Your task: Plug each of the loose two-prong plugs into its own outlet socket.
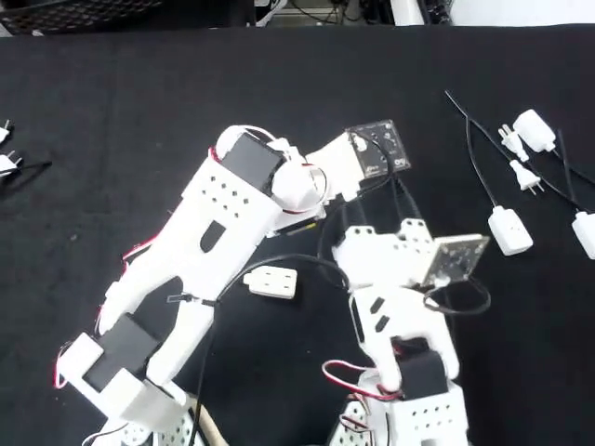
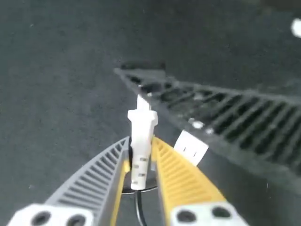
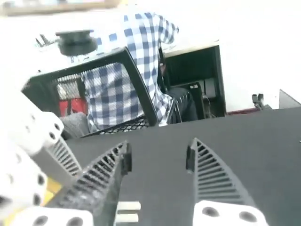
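Note:
My left gripper (image 2: 141,141), with one yellow and one grey finger, is shut on a white two-prong plug (image 2: 142,136) whose prongs point away from the wrist. A black ribbed finger (image 2: 225,115) of the right gripper crosses just beyond the prongs. Beside it shows a small white socket piece (image 2: 190,147) with two slots. My right gripper (image 3: 157,153) stands open above the black table, pointing toward the far edge. A white piece (image 3: 127,212) sits low between its fingers; I cannot tell what it is. A white outlet socket (image 1: 271,282) lies on the table between the arms.
At the right lie loose plugs (image 1: 526,177) and white socket blocks (image 1: 509,229) with thin black cables. More plugs (image 1: 6,163) sit at the left edge. Both arms crowd the table's middle, their wrists (image 1: 376,149) close together.

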Motion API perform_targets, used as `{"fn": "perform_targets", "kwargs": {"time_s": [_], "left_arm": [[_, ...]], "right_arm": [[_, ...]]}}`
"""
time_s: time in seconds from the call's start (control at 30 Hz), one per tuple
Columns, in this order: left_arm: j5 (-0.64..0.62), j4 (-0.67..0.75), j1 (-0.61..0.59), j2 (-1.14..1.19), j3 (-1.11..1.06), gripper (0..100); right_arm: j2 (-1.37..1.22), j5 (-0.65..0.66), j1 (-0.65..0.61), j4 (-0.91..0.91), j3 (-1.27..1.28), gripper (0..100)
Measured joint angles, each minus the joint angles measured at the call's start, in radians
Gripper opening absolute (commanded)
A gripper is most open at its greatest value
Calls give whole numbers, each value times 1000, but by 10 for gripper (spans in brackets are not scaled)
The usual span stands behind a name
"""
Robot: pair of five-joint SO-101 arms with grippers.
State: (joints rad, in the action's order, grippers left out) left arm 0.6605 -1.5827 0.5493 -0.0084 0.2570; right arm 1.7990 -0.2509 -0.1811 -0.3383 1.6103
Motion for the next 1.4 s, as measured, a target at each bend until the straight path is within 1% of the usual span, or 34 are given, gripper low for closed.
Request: {"fn": "perform_targets", "kwargs": {"time_s": [0.07,0.17,0.23,0.4,0.63,0.97,1.23,1.3,1.4], "left_arm": [[0,2,0,0,9,29],[0,3,0,0,37,29],[0,8,5,0,49,29],[0,26,32,0,58,29],[3,26,55,-25,55,29],[5,28,80,-284,63,29],[5,29,78,-298,20,29],[5,29,77,-298,20,29],[6,29,52,-298,20,29]], "right_arm": [[0,-20,0,44,35,201],[0,-120,-9,80,75,201],[0,-161,-20,74,75,201],[0,-178,-21,61,75,201],[2,-183,-21,-29,72,201],[6,-133,-26,-118,78,201],[6,-114,-23,-117,78,201],[6,-75,-15,-117,78,201],[6,-21,32,-117,78,201]]}}
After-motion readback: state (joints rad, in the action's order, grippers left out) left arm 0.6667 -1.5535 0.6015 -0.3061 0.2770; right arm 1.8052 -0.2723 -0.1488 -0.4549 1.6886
